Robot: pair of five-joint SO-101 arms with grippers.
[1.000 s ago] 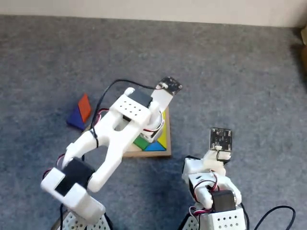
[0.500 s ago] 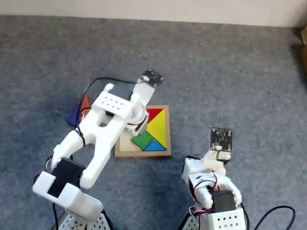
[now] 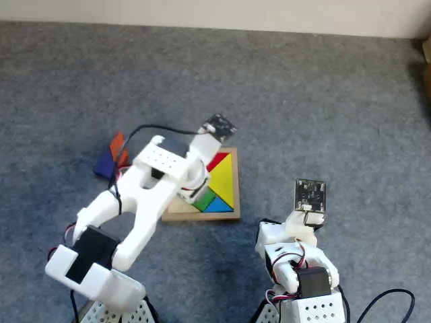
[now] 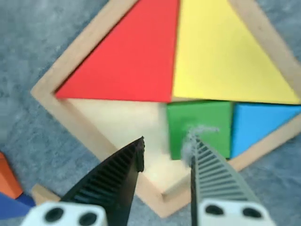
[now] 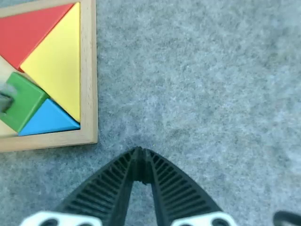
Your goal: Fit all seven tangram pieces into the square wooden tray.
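The square wooden tray lies on the grey carpet with a red triangle, a yellow triangle, a green square and a small blue triangle inside. Its bare wooden floor shows beside the green square. My left gripper hangs open and empty just above that bare part, one finger at the green square's edge. Off the tray's left side lie an orange piece and a dark blue piece. My right gripper is shut and empty over carpet, near the tray's rim.
The left arm covers the tray's left half in the high view. The right arm sits folded at the lower right. Open carpet stretches behind and to the right of the tray.
The left arm edged left over the tray, then settled lower over its left half. The right arm has kept still.
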